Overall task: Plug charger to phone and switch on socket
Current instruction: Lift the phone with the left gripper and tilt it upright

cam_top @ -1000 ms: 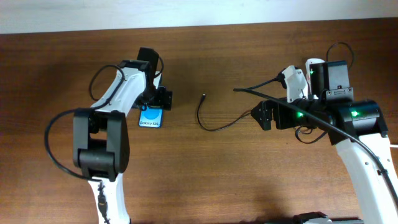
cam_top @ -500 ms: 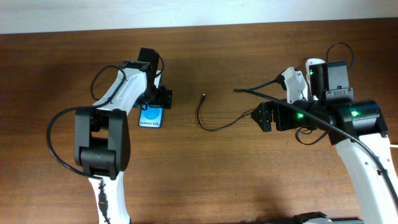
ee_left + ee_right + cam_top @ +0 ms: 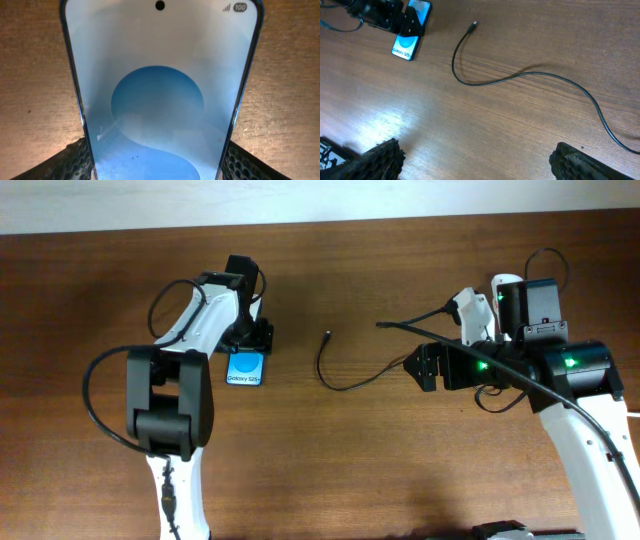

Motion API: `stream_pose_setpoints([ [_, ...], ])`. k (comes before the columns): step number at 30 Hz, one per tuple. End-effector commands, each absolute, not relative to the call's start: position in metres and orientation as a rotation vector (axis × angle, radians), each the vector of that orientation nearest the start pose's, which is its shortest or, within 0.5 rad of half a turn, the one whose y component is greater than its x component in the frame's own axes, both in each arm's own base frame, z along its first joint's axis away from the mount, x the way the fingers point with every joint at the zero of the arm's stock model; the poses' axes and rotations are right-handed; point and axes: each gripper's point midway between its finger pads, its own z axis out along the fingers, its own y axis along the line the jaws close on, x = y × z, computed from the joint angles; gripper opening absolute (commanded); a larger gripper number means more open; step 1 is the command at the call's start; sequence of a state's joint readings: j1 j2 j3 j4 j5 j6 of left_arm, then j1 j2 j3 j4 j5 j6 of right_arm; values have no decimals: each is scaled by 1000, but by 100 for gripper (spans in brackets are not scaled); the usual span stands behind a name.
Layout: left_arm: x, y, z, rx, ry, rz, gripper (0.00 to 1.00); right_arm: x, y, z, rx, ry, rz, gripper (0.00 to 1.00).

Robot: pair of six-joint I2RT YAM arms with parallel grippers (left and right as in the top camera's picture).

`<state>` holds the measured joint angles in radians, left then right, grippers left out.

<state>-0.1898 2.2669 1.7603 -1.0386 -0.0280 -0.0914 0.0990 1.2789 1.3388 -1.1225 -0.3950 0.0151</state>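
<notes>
The phone [image 3: 245, 370], with a bright blue screen, lies on the wooden table at centre left. My left gripper [image 3: 250, 340] is over its far end. In the left wrist view the phone [image 3: 160, 75] fills the frame, and both fingers of the gripper [image 3: 160, 155] press against its side edges. The charger cable [image 3: 340, 385] lies loose, its tip [image 3: 329, 335] about a hand's width right of the phone. My right gripper [image 3: 418, 367] is open and empty above the table [image 3: 477, 160], beside the cable [image 3: 530, 74]. The white socket [image 3: 467, 306] is partly hidden behind the right arm.
The table's far edge meets a white wall [image 3: 320, 200] at the top. The right arm's own thick black cables [image 3: 520, 380] loop over its body. The phone and left gripper also show at the top left of the right wrist view [image 3: 406, 47].
My left gripper has turned slightly, and the phone has turned with it to lie straighter. The right arm and cable have not moved.
</notes>
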Motion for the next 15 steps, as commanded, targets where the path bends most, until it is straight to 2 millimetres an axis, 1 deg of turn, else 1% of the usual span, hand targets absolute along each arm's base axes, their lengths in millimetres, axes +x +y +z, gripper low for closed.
stream_pose_setpoints([
  [1, 455, -78, 38, 146, 3056, 54, 68, 292, 99, 243, -258, 2577, 575, 98],
  [2, 460, -79, 54, 144, 3042, 50, 69, 292, 99, 244, -258, 2576, 575, 98],
  [3, 462, -80, 64, 144, 3034, 48, 70, 292, 99, 243, -258, 2576, 575, 98],
  [4, 465, -80, 79, 142, 3024, 45, 70, 292, 99, 244, -258, 2576, 575, 98],
  [5, 466, -80, 90, 139, 3015, 43, 69, 292, 99, 244, -258, 2576, 575, 98],
  [6, 467, -81, 96, 118, 3010, 40, 64, 292, 99, 243, -258, 2576, 575, 98],
  [7, 468, -81, 106, 85, 3002, 33, 48, 292, 99, 243, -258, 2576, 575, 98],
  [9, 469, -82, 124, -18, 2985, 16, 9, 292, 99, 244, -258, 2576, 575, 98],
  [10, 469, -82, 132, -109, 2979, 8, 0, 292, 99, 244, -258, 2576, 575, 98],
  [12, 467, -82, 143, -251, 2963, -11, 0, 292, 99, 243, -257, 2577, 576, 98],
  [13, 466, -85, 149, -309, 2961, -47, 0, 292, 99, 243, -257, 2577, 576, 98],
  [15, 461, -102, 156, -374, 2975, -199, 0, 292, 99, 244, -257, 2576, 576, 98],
])
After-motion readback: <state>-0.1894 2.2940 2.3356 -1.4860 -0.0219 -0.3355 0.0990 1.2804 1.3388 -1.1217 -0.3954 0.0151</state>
